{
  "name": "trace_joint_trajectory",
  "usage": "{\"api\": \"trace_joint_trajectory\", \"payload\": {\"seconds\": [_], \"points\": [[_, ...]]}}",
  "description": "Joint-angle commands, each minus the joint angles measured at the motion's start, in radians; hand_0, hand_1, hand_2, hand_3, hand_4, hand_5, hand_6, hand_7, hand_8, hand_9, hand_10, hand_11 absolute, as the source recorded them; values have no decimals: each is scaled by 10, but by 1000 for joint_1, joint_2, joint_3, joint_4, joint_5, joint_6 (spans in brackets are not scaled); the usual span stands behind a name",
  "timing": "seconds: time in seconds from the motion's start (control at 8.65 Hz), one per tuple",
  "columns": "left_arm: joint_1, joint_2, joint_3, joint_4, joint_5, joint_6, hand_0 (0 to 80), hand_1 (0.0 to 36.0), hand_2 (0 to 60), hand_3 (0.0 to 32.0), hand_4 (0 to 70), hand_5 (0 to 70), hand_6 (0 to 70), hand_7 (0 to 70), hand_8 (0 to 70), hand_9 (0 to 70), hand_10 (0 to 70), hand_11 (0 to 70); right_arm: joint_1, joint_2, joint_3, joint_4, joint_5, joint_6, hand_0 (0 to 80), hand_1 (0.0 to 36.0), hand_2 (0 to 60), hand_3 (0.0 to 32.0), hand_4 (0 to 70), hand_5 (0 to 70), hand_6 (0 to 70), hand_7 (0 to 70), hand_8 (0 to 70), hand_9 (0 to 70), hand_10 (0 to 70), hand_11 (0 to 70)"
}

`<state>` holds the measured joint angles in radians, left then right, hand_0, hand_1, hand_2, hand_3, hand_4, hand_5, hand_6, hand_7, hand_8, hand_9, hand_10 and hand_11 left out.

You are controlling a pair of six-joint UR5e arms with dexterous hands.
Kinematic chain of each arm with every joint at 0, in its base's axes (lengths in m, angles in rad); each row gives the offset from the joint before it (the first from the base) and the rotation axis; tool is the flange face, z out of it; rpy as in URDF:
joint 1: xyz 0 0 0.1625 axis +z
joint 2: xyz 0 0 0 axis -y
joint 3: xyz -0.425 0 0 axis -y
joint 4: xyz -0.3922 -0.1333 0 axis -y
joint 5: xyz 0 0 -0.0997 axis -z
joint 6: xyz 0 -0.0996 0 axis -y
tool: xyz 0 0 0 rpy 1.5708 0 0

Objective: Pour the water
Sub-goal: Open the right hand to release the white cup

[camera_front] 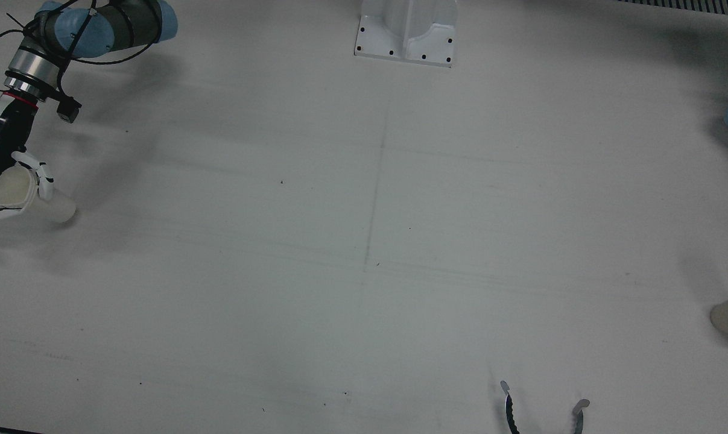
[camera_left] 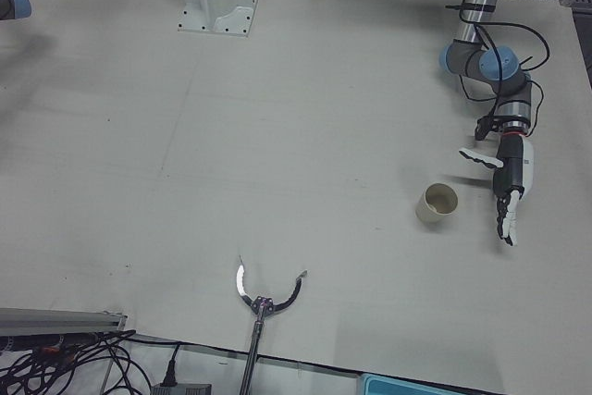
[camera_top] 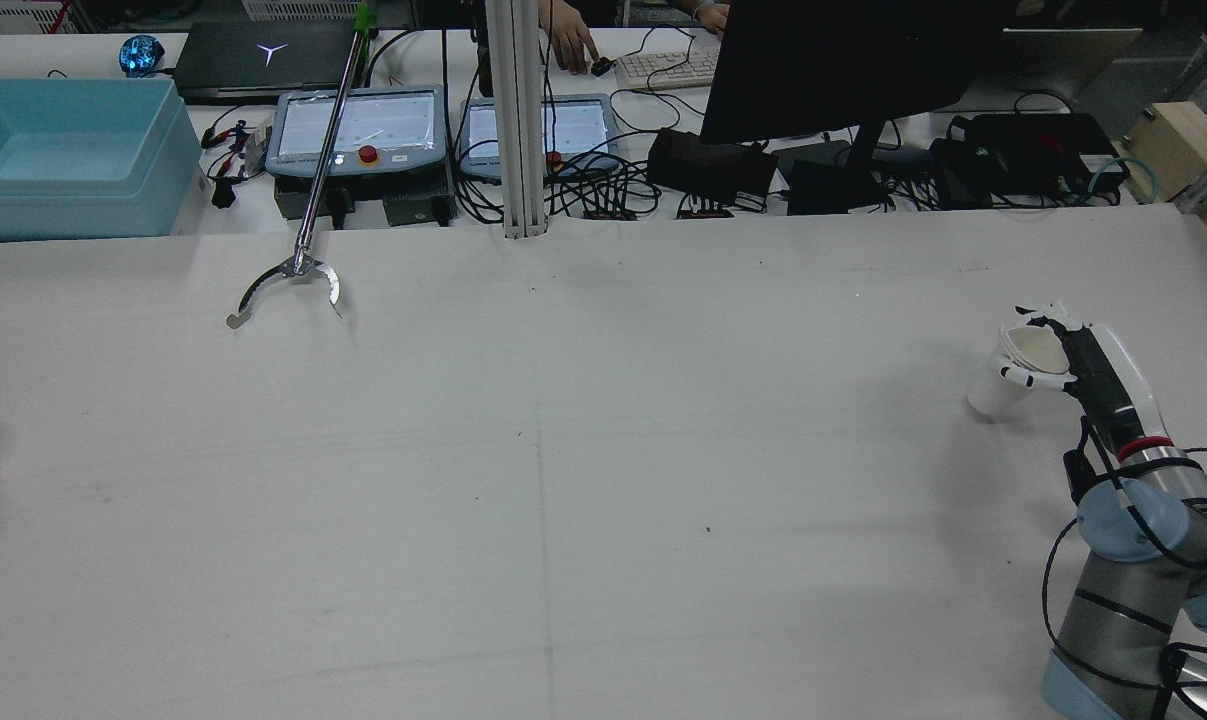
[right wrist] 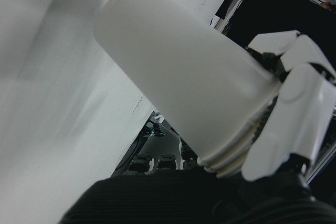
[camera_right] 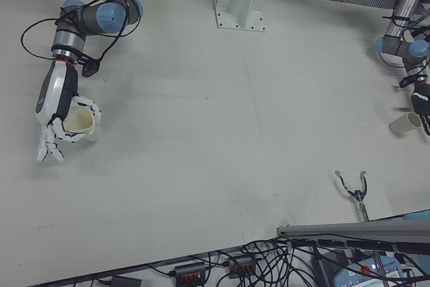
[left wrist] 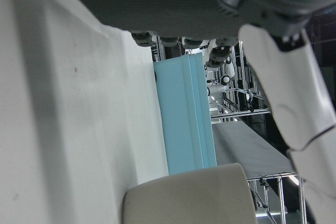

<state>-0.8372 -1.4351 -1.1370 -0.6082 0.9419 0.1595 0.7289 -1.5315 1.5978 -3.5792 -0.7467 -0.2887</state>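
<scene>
Early stage, no pouring yet. Right hand (camera_right: 59, 124) wrapped around a white cup (camera_right: 79, 121) near its rim, fingers (right wrist: 294, 114) closed on the wall; looks like a stack of nested cups at the rim in the right hand view, hard to confirm. Held far out on the right half of the table (camera_front: 364, 241), seems upright or only slightly tilted; whether lifted or resting on the surface, cannot tell. Any water inside: not visible.

Second cup (camera_left: 437, 202) upright on the table on the left half, mouth up, looks empty as far as visible. Left hand (camera_left: 507, 182) just beside it, fingers stretched out and apart, holding nothing, not touching the cup.

The two cups well apart, at opposite ends of the table. Grabber tool (camera_left: 265, 297) lying at the operators' edge, not involved.

Done, judging from this: source cup grasped. Left: bring the held cup across to the standing one (or bring both together), tip over its mouth, pour, set back. Left hand probably due to grasp or steady the receiving cup first.
</scene>
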Motion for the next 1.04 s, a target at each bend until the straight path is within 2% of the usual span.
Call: {"api": "trace_joint_trajectory", "payload": {"seconds": [0.0,0.12,0.58,0.81,0.92], "points": [[1,-1,0,2,0,0,500,75,0,0,165,0,0,12,0,0,12,33,-3,1,-6,0,0,0,497,196,268,0,247,657,105,188,14,45,21,45],[1,-1,2,2,0,0,503,78,0,0,167,0,0,12,0,0,12,34,-3,1,-7,0,0,0,500,191,226,0,225,604,104,180,15,47,20,43],[1,1,2,4,0,0,499,77,0,0,168,0,0,12,0,0,13,34,-3,1,-10,0,0,0,499,194,235,0,215,598,107,183,17,49,19,43],[1,5,2,2,0,0,500,77,0,0,170,0,0,14,0,0,12,34,-5,2,-9,0,-2,-1,500,196,238,0,202,557,108,184,18,51,19,42],[1,8,2,-1,0,0,501,77,0,0,170,0,0,13,0,0,13,34,-6,2,-9,0,-2,-1,500,197,236,0,195,515,107,181,18,50,18,42]]}}
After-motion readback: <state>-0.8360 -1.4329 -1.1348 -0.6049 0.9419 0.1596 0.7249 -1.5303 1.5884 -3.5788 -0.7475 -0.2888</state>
